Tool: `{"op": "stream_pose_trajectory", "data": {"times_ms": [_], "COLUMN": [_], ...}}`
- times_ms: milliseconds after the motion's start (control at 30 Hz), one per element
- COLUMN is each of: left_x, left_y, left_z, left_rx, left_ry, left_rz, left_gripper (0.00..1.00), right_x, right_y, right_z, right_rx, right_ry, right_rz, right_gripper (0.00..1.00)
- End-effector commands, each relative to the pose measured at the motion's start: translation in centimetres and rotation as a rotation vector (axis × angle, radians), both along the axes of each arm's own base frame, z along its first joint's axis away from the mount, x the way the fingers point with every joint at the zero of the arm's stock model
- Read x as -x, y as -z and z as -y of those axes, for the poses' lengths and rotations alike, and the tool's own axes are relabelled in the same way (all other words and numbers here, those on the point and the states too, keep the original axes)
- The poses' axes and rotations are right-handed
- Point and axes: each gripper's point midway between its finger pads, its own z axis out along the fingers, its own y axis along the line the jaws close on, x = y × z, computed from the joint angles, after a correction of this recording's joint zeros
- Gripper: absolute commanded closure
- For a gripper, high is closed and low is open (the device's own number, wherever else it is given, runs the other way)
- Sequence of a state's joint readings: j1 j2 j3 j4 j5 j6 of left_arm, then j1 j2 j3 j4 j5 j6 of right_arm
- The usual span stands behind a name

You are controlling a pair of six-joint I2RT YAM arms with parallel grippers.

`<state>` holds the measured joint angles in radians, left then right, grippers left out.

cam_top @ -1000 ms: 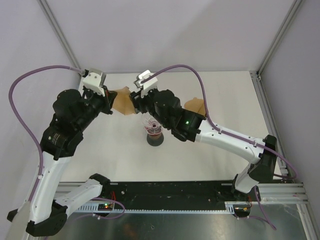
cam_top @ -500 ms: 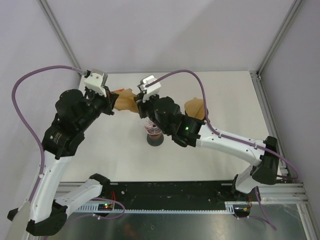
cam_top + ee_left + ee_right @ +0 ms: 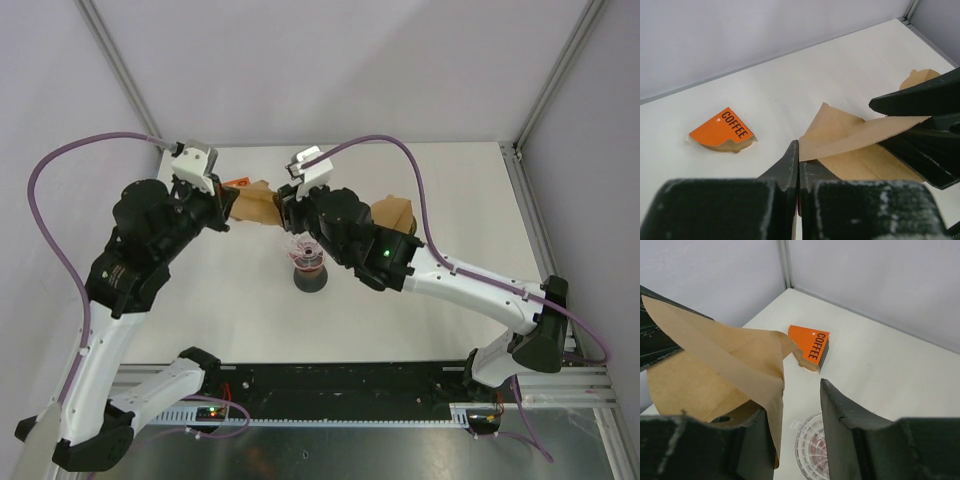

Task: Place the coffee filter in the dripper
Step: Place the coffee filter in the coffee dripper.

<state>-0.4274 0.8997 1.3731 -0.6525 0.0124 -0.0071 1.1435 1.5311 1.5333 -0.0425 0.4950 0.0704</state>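
Top external: coffee filter, long axis left-right, between both arms' jaws.

Wording: "COFFEE", one word, black capitals.
Carrier: orange pack, wedge-shaped, lying flat on the white table.
Left wrist view: word legible, running slantwise down to the right across the orange face.
Right wrist view: word legible, running from top to bottom along the pack's right side.
Top view: pack shows only as an orange spot; lettering too small to read.
Further mark: small pale dot beside the letter C.
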Motion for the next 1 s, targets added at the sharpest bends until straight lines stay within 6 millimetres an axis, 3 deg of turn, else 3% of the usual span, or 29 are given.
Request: {"op": "stream_pose_trajectory", "data": {"times_ms": [0, 267, 433, 633, 833, 967], "left_x": [0.3, 0.4, 0.7, 0.8, 1.0, 1.0], "left_y": [-1.4, -0.5, 0.6, 1.1, 1.4, 1.7], "left_z": [-0.3, -0.1, 0.2, 0.6, 0.8, 0.7], "left_rx": [0.011, -0.021, -0.061, -0.068, -0.074, -0.08], "left_ry": [0.005, 0.021, 0.057, 0.077, 0.092, 0.087], "left_rz": [0.056, 0.046, 0.033, 0.018, 0.008, 0.003], "left_gripper": [1.0, 1.0, 1.0, 1.0, 1.0, 1.0], "right_x": [1.0, 3.1, 4.1, 4.7, 4.2, 3.7], "right_y": [-3.3, -4.7, -4.5, -3.6, -3.7, -3.6], "right_z": [0.7, 0.0, -0.2, -1.6, -2.6, -2.7], "right_rx": [-0.03, 0.048, 0.143, 0.267, 0.338, 0.363], "right_ry": [-0.038, -0.113, -0.185, -0.204, -0.153, -0.118], "right_rz": [0.06, 0.165, 0.205, 0.257, 0.294, 0.291], "right_gripper": [0.58, 0.45, 0.4, 0.46, 0.63, 0.86]}}
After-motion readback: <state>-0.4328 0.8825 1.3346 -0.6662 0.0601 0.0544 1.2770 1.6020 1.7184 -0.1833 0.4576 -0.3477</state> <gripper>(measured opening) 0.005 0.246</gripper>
